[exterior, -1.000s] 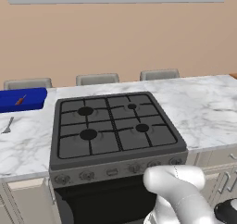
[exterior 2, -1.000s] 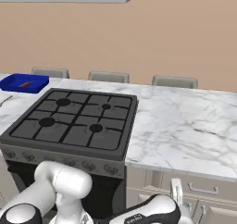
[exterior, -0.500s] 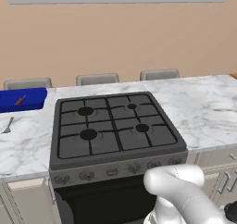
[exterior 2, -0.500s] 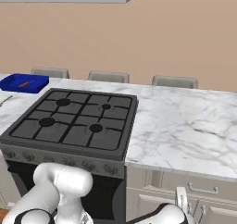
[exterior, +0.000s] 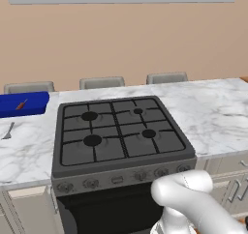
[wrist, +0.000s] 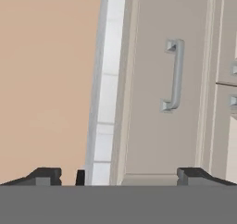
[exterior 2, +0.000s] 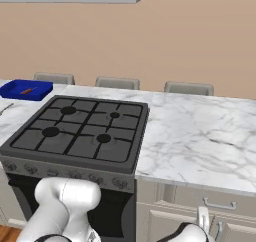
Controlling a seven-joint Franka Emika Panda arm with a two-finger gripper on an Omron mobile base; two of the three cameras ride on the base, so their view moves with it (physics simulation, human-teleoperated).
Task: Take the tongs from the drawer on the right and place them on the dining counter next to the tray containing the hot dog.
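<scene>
Lowered further, spread fingers (wrist: 46, 176) face drawer (wrist: 157, 126) front.

Deep blue rectangular tray (exterior: 24, 105): on white marble bench (exterior: 213, 112), far left, holding small reddish-brown hot dog (exterior: 21, 105). Small silver fork (exterior: 8, 131): before tray. Black four-burner stove (exterior: 118, 134): right of tray, set in bench. Cream-beige panel drawer (exterior 2: 210, 202): below bench, right of stove.

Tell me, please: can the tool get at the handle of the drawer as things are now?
Probably yes. In the hand view the tool is open and faces the closed drawer, and its handle lies ahead with nothing between. The handle sits a little off the middle, so a small shift seems needed.
</scene>
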